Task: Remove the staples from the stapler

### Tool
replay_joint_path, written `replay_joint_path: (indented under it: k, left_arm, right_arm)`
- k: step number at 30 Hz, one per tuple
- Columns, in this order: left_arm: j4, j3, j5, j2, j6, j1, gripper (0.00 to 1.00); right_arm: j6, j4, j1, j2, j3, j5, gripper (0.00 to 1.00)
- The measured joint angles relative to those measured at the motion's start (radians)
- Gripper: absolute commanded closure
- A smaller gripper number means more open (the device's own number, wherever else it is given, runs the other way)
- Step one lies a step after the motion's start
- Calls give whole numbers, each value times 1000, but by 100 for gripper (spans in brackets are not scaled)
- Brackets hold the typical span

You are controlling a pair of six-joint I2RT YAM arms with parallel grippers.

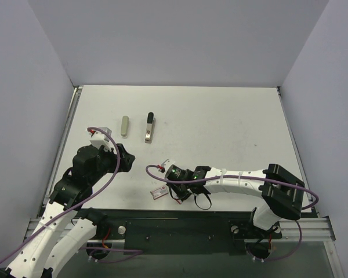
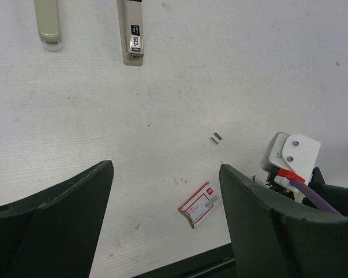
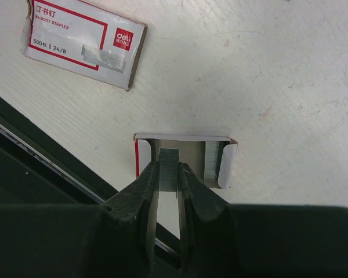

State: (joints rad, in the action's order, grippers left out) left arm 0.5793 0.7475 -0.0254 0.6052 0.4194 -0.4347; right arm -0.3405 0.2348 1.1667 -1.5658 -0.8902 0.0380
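The stapler (image 1: 149, 128), a slim silvery-beige bar with a black far end, lies flat mid-table just beside a separate beige bar (image 1: 124, 125), well apart from both arms. The left gripper (image 2: 165, 167) hangs spread wide, holding nothing. The right gripper (image 3: 168, 169) is almost closed, pinching a strip of staples (image 3: 169, 155) inside an open cardboard tray (image 3: 227, 165) near the red-and-white box (image 3: 84, 40).

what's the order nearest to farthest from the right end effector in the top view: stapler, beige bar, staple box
1. staple box, just left of the right end effector
2. stapler, up the table
3. beige bar, left of stapler
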Motion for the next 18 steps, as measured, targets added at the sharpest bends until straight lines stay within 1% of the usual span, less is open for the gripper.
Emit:
replay_joint_path:
  k: [18]
  left_arm:
    - [1, 0, 1, 0, 0, 0, 16]
  right_arm:
    - [-1, -14, 0, -37, 7, 0, 91]
